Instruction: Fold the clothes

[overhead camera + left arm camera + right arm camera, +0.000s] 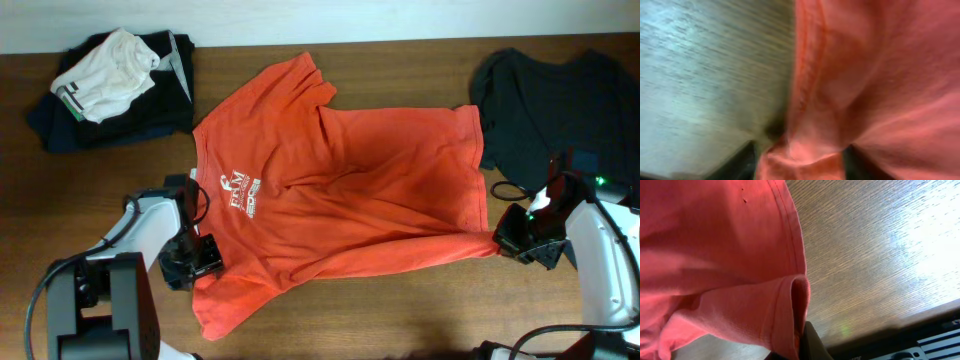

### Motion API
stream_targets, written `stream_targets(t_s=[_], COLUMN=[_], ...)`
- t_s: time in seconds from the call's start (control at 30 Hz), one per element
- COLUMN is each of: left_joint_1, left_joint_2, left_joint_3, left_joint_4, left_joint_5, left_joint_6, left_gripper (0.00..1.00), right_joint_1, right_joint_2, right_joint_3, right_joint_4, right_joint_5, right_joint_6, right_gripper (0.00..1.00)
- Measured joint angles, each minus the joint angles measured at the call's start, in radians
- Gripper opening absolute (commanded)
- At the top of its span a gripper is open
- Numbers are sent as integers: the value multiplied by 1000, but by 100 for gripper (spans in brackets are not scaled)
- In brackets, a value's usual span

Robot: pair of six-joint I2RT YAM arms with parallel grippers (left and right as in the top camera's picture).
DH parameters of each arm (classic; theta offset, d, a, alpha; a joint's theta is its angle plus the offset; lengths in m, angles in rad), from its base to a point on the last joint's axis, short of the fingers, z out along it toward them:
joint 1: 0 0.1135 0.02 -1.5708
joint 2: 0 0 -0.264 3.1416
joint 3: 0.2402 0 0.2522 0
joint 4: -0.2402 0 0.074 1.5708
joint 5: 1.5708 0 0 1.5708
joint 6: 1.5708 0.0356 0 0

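T-shirt (350, 190) lay spread at the centre of the surface (400, 325). The collar pointed to 9 o'clock, the hem to 3 o'clock, and the white lettering (240, 190) faced up.

Right tool (508, 243) at 4 o'clock was clamped tight on the near hem corner, with a fold of hem (790, 305) pinched at its tip. Left tool (200, 262) sat at 7 o'clock on the near shoulder, by the sleeve. Fabric was bunched between its fingers (737, 162), but whether it was gripped or only straddled could not be told.

Step was judged to be a lengthwise fold, the near edge carried over toward 12 o'clock. Suggested handling:
- Left grip to be confirmed before any lift. A one-sided lift would likely skew the shirt.
- Both tools to be raised together, only high enough for the near edge to clear the surface.
- Span between the tools to be kept taut so the crease runs straight from 9 to 3 o'clock.
- Near sleeve at 7 o'clock was loose and would probably need tucking afterwards.
- Right arm to be kept off the dark grey T-shirt (560, 100) at 2 o'clock. The garment pile (110, 85) at 10 o'clock looked well apart.
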Motion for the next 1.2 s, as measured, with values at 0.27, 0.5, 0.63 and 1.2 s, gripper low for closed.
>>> stream_targets(t_s=[0.27,0.5,0.63,1.2], left_joint_1=[0,0,0,0], left_joint_2=[0,-134,-373,-505], left_joint_3=[-9,169,219,220], left_joint_4=[4,-172,-164,158], left_joint_5=[10,7,6,6], left_joint_6=[2,7,14,14], left_gripper=[0,0,0,0], right_joint_1=[0,0,0,26], right_joint_2=[0,-14,-105,-212], right_joint_3=[0,0,1,1], right_joint_4=[0,-7,-7,127], right_joint_5=[-8,-16,-48,-129], right_joint_6=[0,0,0,-18], right_gripper=[4,4,4,4])
